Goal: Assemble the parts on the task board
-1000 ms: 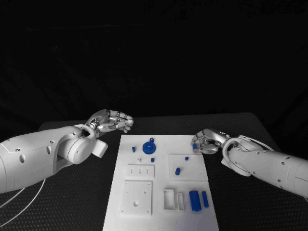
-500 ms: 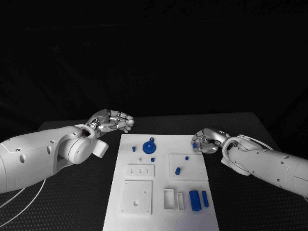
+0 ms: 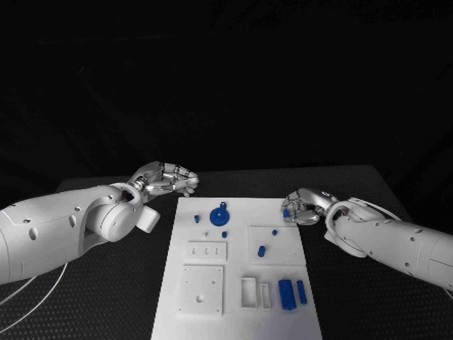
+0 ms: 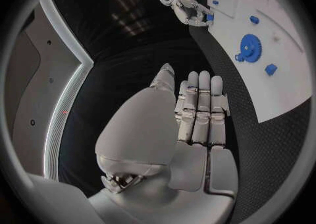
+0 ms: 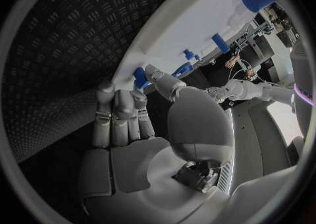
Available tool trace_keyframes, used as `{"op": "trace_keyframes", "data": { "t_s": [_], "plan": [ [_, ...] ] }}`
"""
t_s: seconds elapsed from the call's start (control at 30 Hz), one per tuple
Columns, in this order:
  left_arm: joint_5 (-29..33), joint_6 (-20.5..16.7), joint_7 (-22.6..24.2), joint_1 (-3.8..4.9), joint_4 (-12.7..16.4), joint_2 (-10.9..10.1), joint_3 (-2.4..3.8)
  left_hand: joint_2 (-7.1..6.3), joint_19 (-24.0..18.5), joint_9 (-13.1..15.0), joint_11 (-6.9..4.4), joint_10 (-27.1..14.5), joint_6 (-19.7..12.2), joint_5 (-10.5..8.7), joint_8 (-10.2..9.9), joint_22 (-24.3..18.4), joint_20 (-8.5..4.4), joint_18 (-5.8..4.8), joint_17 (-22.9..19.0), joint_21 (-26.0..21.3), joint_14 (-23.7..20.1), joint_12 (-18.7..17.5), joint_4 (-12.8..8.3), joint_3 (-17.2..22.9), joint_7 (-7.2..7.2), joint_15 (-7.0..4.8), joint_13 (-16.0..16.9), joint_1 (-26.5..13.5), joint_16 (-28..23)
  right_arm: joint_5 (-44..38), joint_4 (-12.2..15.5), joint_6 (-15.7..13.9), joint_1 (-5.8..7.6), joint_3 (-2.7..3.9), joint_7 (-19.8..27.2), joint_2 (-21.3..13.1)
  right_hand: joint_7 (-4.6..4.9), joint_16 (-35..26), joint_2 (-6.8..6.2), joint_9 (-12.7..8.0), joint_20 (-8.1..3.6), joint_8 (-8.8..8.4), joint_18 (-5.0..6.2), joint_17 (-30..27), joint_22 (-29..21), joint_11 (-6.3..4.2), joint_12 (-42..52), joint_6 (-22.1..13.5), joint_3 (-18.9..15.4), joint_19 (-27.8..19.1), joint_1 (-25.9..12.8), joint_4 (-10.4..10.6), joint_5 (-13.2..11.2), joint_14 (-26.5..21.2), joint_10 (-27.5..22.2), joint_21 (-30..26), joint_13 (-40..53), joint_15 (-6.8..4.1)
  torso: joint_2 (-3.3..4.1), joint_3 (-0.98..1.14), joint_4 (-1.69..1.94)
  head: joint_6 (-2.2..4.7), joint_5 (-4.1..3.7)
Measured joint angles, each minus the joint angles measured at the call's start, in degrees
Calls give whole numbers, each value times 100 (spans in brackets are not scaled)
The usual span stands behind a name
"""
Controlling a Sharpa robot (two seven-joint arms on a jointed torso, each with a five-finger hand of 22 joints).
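Observation:
The white task board (image 3: pixel 237 280) lies in the middle of the table. On it are a blue gear (image 3: pixel 221 214), several small blue pegs such as one (image 3: pixel 261 251) mid-board, and two longer blue pieces (image 3: pixel 286 292) near the front. My right hand (image 3: pixel 306 207) sits at the board's far right edge. Its fingers are curled, and its thumb and fingertips pinch a small blue part (image 5: pixel 139 77) there, also seen as the small blue part (image 3: pixel 286 212). My left hand (image 3: pixel 165 177) hovers off the board's far left corner, fingers curled in and holding nothing.
White recessed blocks (image 3: pixel 202 289) and a slotted block (image 3: pixel 249 292) take up the board's near half. Black textured table (image 3: pixel 114 283) lies on both sides of the board. The left wrist view shows the gear (image 4: pixel 249 49) and my right hand (image 4: pixel 184 5) beyond it.

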Motion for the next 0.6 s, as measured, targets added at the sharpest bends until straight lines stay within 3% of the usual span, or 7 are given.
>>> {"op": "trace_keyframes", "data": {
  "t_s": [0.2, 0.33, 0.5, 0.6],
  "plan": [
    [-38, 8, -34, 0, 9, -2, 0, 0, 0, 0, -19, 19, 20, 0, 0, -1, 0, -1, 5, 0, 0, 0, 0, 0, -20, 0, 5, 0, 0, -29, 1, -45, -9, -2, 1, 1, 0, 0, 0, 0, 0, 0, 5, 0, -1, 0, 0, -1, 0, 0, 0, 0, 0, 0, 0, 0, 0, 0, -2, 1, -1, -10, -8],
    [-115, 20, -109, 1, 12, 0, 0, 111, 2, 7, -37, 101, 112, -27, 0, -1, -2, 24, 50, 1, 103, 23, 0, 0, -51, -22, 24, -118, 0, -81, 67, -89, -13, -4, -40, -32, 1, 0, -6, -1, 1, 0, 7, -1, -1, 0, 0, -1, 33, -1, 6, 0, 0, 0, 1, 0, 1, 0, -4, 1, -1, -13, -10],
    [-239, 91, -263, 1, 12, 4, 0, 119, 53, 7, -59, 164, 205, -83, 0, -1, -52, 66, 105, 2, 153, 23, 13, 13, -83, -52, 40, -593, 0, -204, 208, -147, -3, -15, -149, -105, 1, 0, -3, -1, -2, -1, 8, 0, 0, 0, 0, -1, 33, 2, 3, 0, 0, 0, 1, 0, 1, 1, -7, -3, 2, -10, -4],
    [-289, 148, -364, 2, 12, 4, 1, 104, 53, 7, -63, 207, 252, -138, -31, -1, -52, 67, 129, 2, 163, 24, 24, 24, -109, -42, 48, -850, 0, -336, 354, -173, 93, -33, -272, -151, -19, 1, -3, -1, -21, -2, 8, 7, 4, -16, 0, 19, 33, 39, 2, 0, 0, -2, 19, -2, 0, -1, -8, -6, 2, 4, -7]
  ]
}}
